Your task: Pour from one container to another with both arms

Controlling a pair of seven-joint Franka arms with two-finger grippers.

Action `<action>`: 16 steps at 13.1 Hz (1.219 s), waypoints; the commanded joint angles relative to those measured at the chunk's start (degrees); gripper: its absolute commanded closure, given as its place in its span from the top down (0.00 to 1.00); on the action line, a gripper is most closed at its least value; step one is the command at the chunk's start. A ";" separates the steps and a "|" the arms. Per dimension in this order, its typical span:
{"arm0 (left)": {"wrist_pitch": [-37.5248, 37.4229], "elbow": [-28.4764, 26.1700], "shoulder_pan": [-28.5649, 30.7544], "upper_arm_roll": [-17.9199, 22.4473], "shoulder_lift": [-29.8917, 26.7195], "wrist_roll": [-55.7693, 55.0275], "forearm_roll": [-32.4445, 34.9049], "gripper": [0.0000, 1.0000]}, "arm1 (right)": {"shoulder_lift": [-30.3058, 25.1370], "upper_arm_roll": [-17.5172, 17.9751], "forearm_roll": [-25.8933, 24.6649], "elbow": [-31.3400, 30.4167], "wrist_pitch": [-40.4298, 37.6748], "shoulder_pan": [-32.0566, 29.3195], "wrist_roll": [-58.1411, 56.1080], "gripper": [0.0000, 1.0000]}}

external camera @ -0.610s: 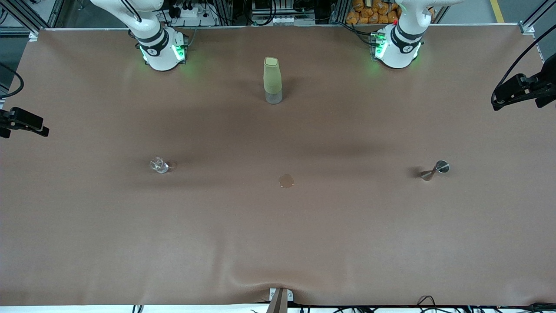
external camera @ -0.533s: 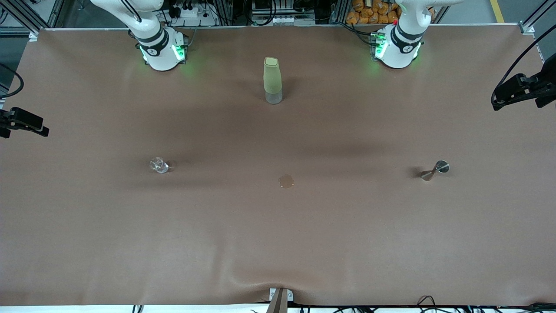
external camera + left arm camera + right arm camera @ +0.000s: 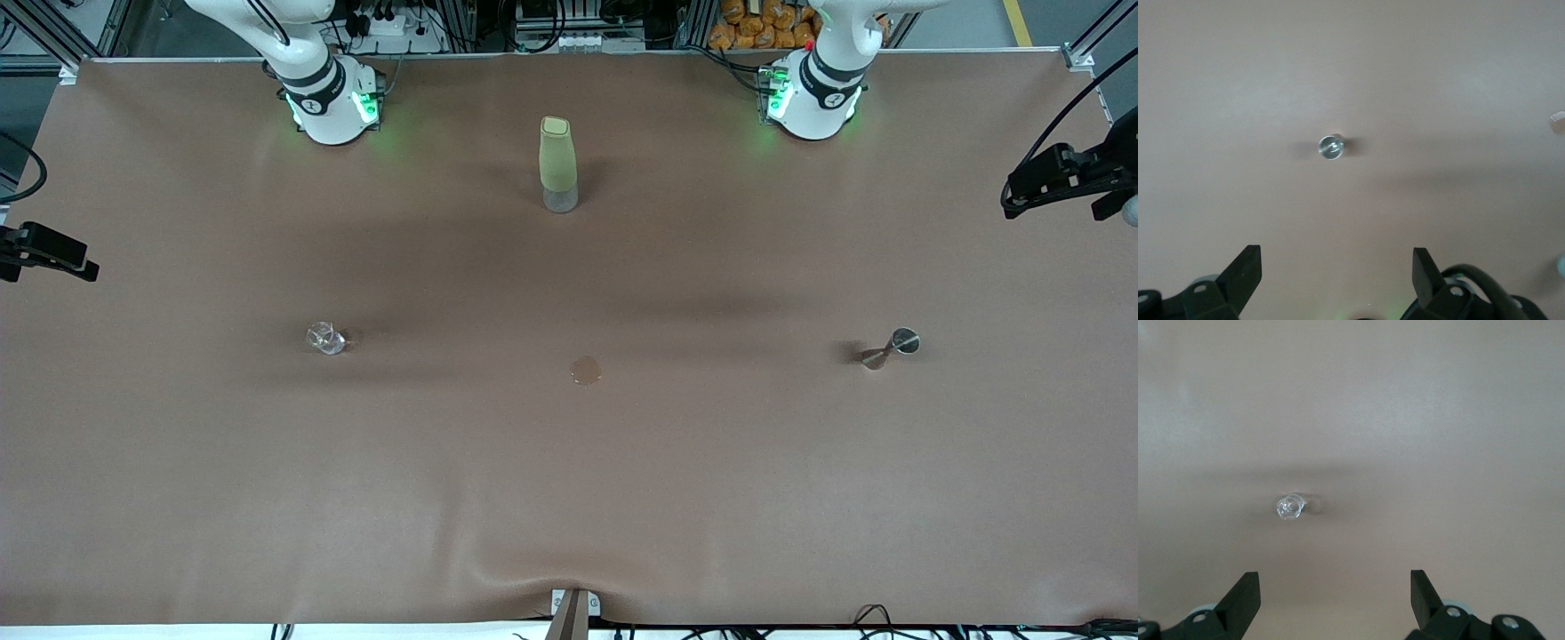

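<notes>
A small clear glass (image 3: 326,338) stands on the brown table toward the right arm's end, and shows from above as the glass (image 3: 1290,507) in the right wrist view. A metal jigger (image 3: 889,348) stands toward the left arm's end, and the left wrist view looks down on this jigger (image 3: 1331,147). My left gripper (image 3: 1337,277) hangs high over the table, open and empty, off to one side of the jigger. My right gripper (image 3: 1335,600) hangs just as high near the glass, open with nothing between its fingers.
A tall green bottle with a clear base (image 3: 558,164) stands between the two arm bases. A small round brown disc (image 3: 586,370) lies mid-table, nearer the front camera. The brown cloth (image 3: 569,498) is rumpled at its near edge.
The black hand at the left arm's end of the front view has shifted slightly. The glass, jigger, bottle and disc have not moved.
</notes>
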 commanded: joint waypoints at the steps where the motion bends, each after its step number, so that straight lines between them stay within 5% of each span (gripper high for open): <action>1: 0.52 -0.28 8.81 0.59 2.05 16.21 -9.26 1.00 | 0.49 0.27 -1.01 1.05 -0.08 -0.26 1.26 1.00; 4: 1.82 -1.07 14.46 0.59 7.06 35.01 -13.34 1.00 | 0.49 0.27 -1.10 1.05 0.19 -0.17 0.38 1.00; 11: 12.36 -15.21 25.44 0.68 10.67 64.92 -20.27 1.00 | -0.47 0.36 -0.66 0.87 -2.61 0.10 0.12 1.00; 16: 14.58 -15.31 34.41 0.59 22.44 91.02 -27.12 1.00 | -3.80 0.27 -0.75 -0.18 -10.97 -0.25 -19.09 1.00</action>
